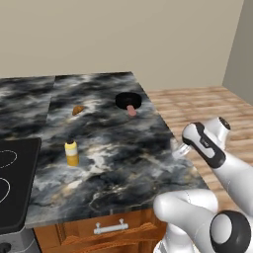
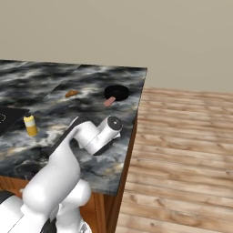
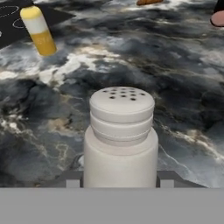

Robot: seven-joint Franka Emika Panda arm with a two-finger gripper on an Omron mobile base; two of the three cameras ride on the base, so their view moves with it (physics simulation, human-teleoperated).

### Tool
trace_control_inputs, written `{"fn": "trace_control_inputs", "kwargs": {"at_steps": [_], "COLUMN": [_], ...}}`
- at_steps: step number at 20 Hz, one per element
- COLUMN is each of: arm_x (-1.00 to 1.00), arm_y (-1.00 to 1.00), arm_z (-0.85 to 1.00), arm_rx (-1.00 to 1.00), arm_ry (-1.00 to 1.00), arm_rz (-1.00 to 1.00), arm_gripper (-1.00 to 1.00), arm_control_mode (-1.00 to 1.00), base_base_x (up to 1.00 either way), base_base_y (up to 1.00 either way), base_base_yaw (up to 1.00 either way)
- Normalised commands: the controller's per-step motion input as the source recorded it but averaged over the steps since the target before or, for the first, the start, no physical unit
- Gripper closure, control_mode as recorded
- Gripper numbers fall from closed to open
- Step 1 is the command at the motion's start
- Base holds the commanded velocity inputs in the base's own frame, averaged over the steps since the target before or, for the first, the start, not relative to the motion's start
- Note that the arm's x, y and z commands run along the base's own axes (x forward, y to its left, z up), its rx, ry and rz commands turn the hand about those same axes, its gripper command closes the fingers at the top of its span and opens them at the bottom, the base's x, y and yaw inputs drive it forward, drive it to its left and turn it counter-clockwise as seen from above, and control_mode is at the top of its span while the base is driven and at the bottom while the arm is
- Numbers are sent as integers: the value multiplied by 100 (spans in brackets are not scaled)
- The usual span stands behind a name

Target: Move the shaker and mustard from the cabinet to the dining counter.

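My gripper (image 3: pixel 119 183) is shut on the shaker (image 3: pixel 121 140), a pale grey cylinder with a holed rounded top that stands upright between the fingertips (image 3: pixel 72 183). In the left base view the shaker (image 1: pixel 180 150) pokes out of the hand over the right edge of the dining counter (image 1: pixel 123 143), a dark marbled slab. Whether its base touches the stone is hidden. The mustard (image 1: pixel 71 153), a small yellow bottle, stands upright on the counter well to the left of the hand; it is the same mustard (image 2: pixel 30 125) (image 3: pixel 38 30) in the other views. The cabinet is out of view.
A black pan (image 1: pixel 128 100) with a pink handle sits at the counter's far right. A brown pastry (image 1: pixel 77 109) lies further left. A black cooktop (image 1: pixel 15 173) fills the near left. Wooden floor (image 2: pixel 182 150) lies right of the counter edge.
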Motion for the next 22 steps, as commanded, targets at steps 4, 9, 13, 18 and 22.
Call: {"fn": "trace_control_inputs", "kwargs": {"at_steps": [4,9,13,18,22], "arm_x": [0,0,0,0,0], "arm_y": [0,-4,-13,-21,-17], "arm_z": [-38,-33,-24,-7,-7], "arm_rx": [0,0,0,1,4], "arm_ry": [0,0,0,0,-7], "arm_rz": [1,6,11,11,5], "arm_gripper": [100,100,100,100,100], "arm_control_mode": [-100,-100,-100,-100,-100], "base_base_x": [0,0,0,0,0], "base_base_y": [0,0,0,0,0], "base_base_yaw": [0,0,0,0,0]}}
